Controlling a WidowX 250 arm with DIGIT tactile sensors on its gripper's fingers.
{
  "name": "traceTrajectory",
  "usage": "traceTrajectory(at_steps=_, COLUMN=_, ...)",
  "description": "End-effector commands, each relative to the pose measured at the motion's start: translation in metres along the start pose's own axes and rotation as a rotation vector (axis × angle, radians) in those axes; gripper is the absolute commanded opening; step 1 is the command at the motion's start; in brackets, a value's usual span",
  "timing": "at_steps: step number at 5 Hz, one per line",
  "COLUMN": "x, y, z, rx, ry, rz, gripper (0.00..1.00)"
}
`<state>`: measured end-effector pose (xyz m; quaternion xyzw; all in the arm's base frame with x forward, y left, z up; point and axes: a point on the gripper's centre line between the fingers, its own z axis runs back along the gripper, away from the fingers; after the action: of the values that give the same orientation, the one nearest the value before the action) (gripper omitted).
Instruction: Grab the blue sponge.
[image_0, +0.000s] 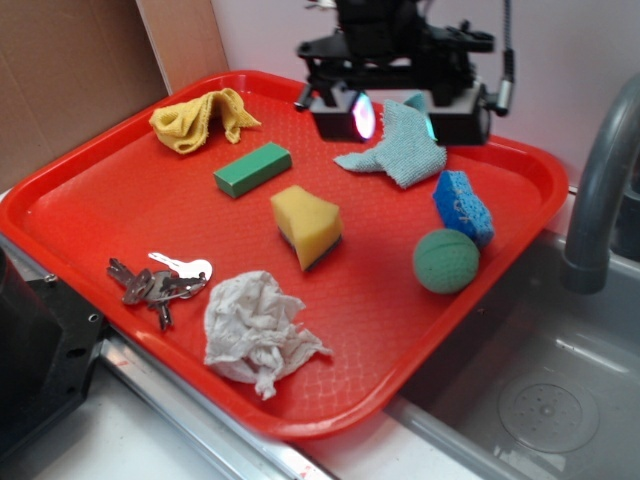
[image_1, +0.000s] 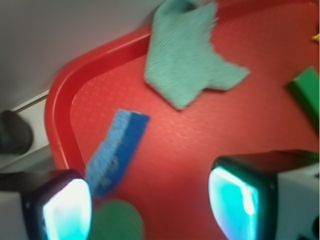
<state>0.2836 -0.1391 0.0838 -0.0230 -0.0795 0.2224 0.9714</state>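
Note:
The blue sponge (image_0: 463, 206) lies near the right rim of the red tray (image_0: 120, 170), just behind the green ball (image_0: 446, 261). In the wrist view the blue sponge (image_1: 116, 151) shows left of centre, with the green ball (image_1: 116, 220) below it beside my left fingertip (image_1: 65, 210). My gripper (image_0: 392, 117) hovers above the back of the tray, over the pale teal cloth (image_0: 400, 150), left of and behind the sponge. It is open and empty, and in the wrist view my gripper (image_1: 150, 207) has bare tray between its jaws.
On the tray lie a yellow wedge sponge (image_0: 307, 226), a green block (image_0: 252, 168), a yellow cloth (image_0: 200, 120), keys (image_0: 158, 280) and crumpled paper (image_0: 258, 330). A sink (image_0: 540, 400) with a grey faucet (image_0: 600, 190) is to the right. The teal cloth (image_1: 187, 55) lies ahead in the wrist view.

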Motion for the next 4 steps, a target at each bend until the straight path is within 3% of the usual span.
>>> traceTrajectory(at_steps=1, x=0.026, y=-0.038, z=-0.016, rx=0.005, ry=-0.007, rz=-0.012, gripper=1.00)
traceTrajectory(at_steps=2, x=0.025, y=-0.032, z=-0.034, rx=0.028, ry=0.034, rz=0.000, gripper=1.00)
traceTrajectory(at_steps=4, x=0.012, y=0.014, z=-0.056, rx=0.011, ry=0.087, rz=0.019, gripper=1.00)
